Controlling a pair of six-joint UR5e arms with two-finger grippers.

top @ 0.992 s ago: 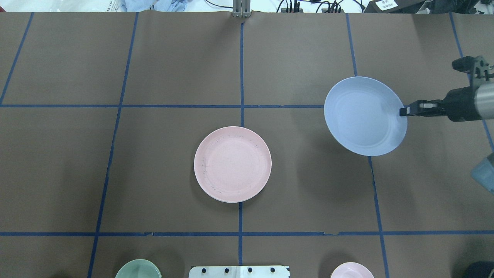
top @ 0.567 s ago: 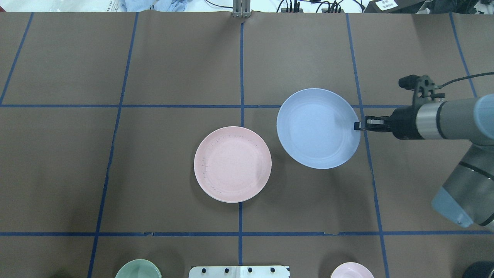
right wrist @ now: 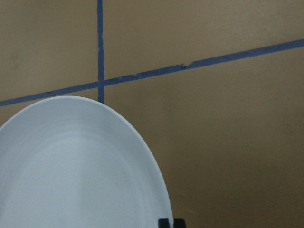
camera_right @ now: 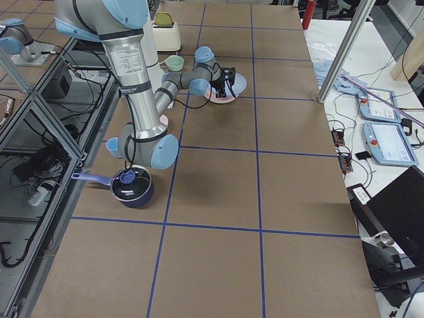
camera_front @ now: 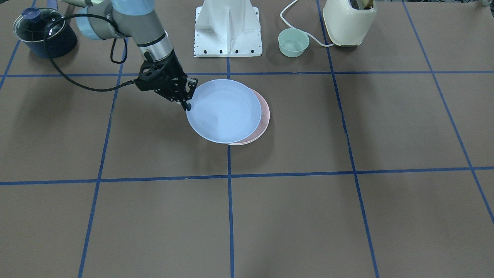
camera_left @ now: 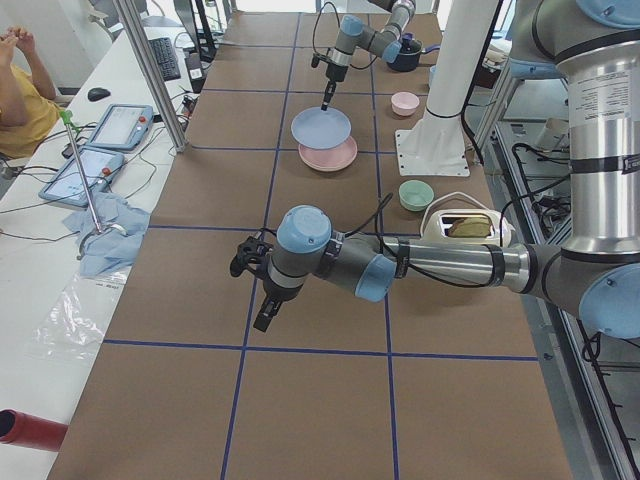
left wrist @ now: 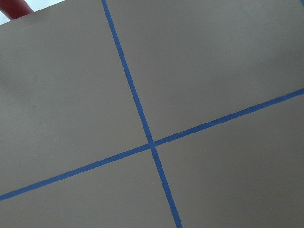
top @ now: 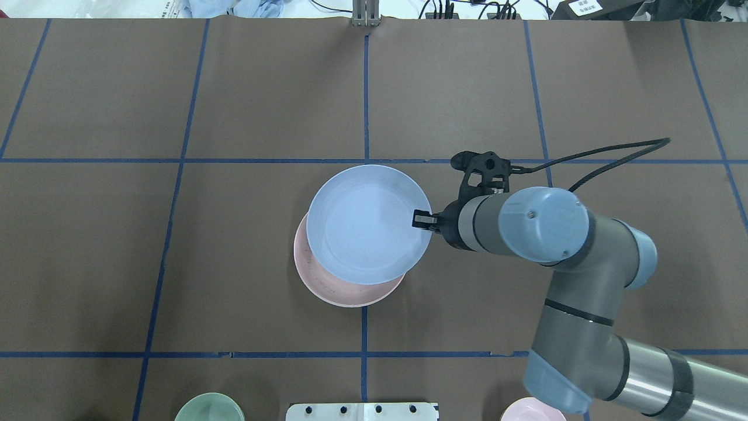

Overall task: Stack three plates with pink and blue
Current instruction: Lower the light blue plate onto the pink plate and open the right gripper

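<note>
My right gripper (top: 422,219) is shut on the right rim of the light blue plate (top: 362,225) and holds it level just above the pale pink plate (top: 333,289). The blue plate overlaps most of the pink one, offset toward the far side. In the front-facing view the gripper (camera_front: 188,106) pinches the blue plate (camera_front: 224,111), and the pink plate (camera_front: 265,116) peeks out beyond it. The cream-white plate does not clearly show. My left gripper (camera_left: 262,318) shows only in the exterior left view, far from the plates; I cannot tell its state.
A green bowl (top: 208,407) and a small pink bowl (top: 532,410) sit at the near edge beside the robot base (top: 362,411). A cream toaster (camera_front: 349,21) and a lidded dark pot (camera_front: 44,33) stand near the base too.
My right arm has carried the blue plate leftward from the right side of the table to over the pink plate. The pink plate has not moved.
</note>
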